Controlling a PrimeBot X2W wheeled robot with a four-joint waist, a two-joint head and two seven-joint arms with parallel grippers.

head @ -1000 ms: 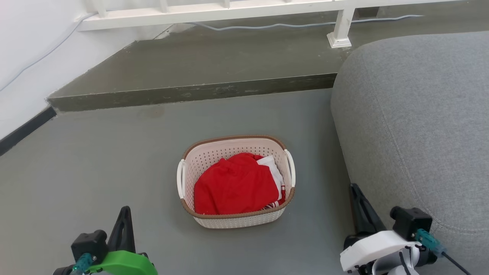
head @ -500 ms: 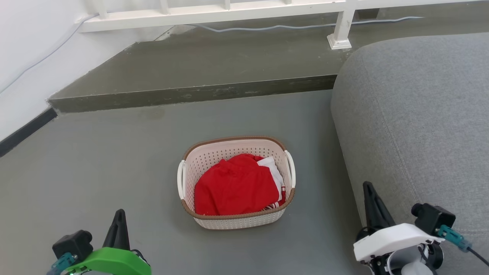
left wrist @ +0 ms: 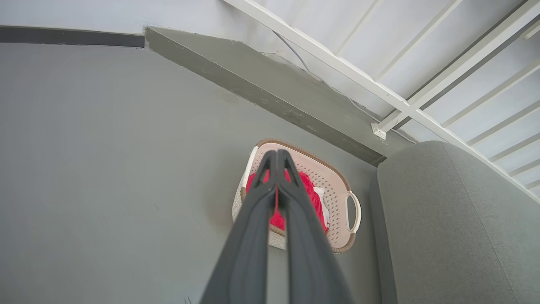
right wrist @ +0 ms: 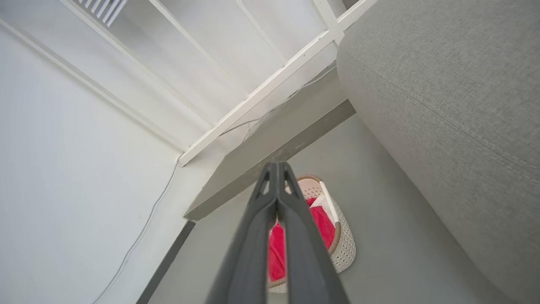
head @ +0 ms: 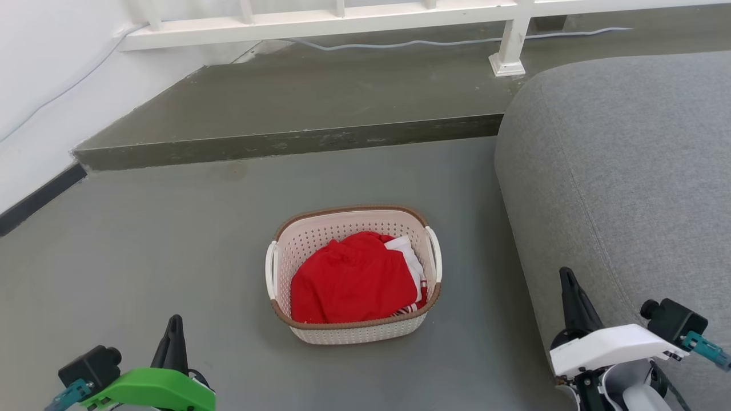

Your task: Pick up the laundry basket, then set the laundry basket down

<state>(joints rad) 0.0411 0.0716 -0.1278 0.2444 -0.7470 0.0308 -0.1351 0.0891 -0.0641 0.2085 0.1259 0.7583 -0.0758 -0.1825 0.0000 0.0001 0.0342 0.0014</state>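
While the laundry basket (head: 365, 334) stands level on the grey floor (head: 171, 240), neither arm has any hold on it. It sits upright in the middle of the head view, near the foot of the grey sofa (head: 628, 171) on the robot's right but not touching it, and well short of the raised step (head: 285, 140) beyond. A red garment (head: 348, 279) fills most of it, with some white cloth (head: 408, 254) tucked in at the right; the brown rim (head: 342, 209) and both white side handles (head: 437, 257) are free.

The left gripper (left wrist: 276, 156) has its two fingers pressed together with nothing between them; in the head view it hangs low at the left, well apart from the basket. The right gripper (right wrist: 276, 166) is likewise closed tip to tip and empty, low at the right beside the sofa's edge, also well apart from the basket.

My judgement is that no step is in hand just now. A basket on the floor with both grippers empty fits either the start, before any lift, or the end, after the set-down, and these pictures cannot settle which. If the lift is to come, all of it is left: part the fingers, reach the handles or rim, grip, raise, then lower it again
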